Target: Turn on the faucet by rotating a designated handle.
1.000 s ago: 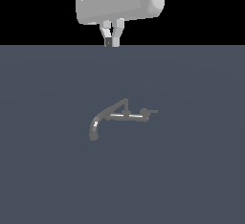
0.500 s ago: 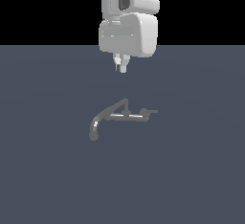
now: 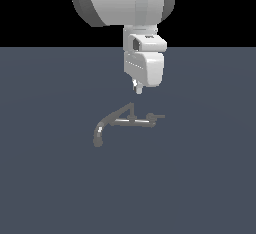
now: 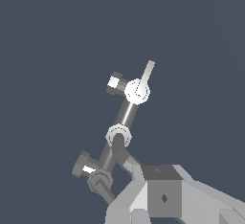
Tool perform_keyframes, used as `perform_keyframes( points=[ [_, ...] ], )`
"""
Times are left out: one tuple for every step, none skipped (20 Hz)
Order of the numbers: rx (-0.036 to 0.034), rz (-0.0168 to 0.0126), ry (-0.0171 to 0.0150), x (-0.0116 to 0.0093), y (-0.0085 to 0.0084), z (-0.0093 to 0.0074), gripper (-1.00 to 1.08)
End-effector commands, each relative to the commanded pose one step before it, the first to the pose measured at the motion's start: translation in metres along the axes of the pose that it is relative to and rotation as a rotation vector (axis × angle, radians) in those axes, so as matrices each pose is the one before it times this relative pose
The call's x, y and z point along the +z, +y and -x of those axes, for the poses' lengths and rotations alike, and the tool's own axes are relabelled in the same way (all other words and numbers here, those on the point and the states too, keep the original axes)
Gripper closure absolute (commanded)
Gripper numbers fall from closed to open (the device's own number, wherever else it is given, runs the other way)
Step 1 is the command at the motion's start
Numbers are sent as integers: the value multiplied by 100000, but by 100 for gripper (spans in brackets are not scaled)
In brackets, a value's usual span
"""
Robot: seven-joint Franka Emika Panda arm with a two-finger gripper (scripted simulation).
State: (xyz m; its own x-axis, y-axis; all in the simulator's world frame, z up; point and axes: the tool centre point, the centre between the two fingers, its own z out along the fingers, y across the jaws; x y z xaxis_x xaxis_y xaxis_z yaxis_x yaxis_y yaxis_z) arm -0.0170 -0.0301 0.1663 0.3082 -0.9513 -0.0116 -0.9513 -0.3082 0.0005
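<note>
Above the unmarked faucet (image 3: 120,120) and its handle (image 3: 156,116), the tool (image 3: 137,89) hangs free, its opening unclear.

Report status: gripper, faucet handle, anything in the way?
Gripper above the faucet, touching nothing; jaw state unclear. Handle untouched, at the exterior view's right end. Nothing seen between gripper and handle.

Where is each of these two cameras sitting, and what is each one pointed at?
Exterior view: off the arm, facing the dark floor; the faucet lies mid-picture, the white arm hangs from above, and the gripper is above the faucet.
Wrist view: on the arm's wrist, looking down on the faucet and its handle; grey gripper parts show at the edge.
Shared: both show the faucet and the handle.
</note>
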Motion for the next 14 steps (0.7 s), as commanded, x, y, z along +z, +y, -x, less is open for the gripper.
perform_keyframes(
  points=[
    [7358, -31, 344, 1794, -705, -1494, 108],
    [2956, 1, 111, 715, -294, -599, 108],
    [2898, -1, 108, 699, -289, -589, 108],
    [2821, -2, 104, 678, -282, -574, 108],
    [2734, -4, 98, 655, -274, -557, 108],
    [2640, -6, 91, 629, -266, -538, 108],
    [2535, -8, 83, 602, -256, -517, 108],
    [2421, -10, 75, 572, -245, -494, 108],
    [2295, -11, 65, 540, -233, -468, 108],
    [2158, -12, 56, 506, -220, -440, 108],
    [2016, -13, 46, 470, -206, -411, 108],
    [1868, -13, 37, 433, -192, -380, 108],
    [1716, -13, 28, 396, -177, -349, 108],
    [1561, -12, 19, 358, -161, -317, 108]
  ],
)
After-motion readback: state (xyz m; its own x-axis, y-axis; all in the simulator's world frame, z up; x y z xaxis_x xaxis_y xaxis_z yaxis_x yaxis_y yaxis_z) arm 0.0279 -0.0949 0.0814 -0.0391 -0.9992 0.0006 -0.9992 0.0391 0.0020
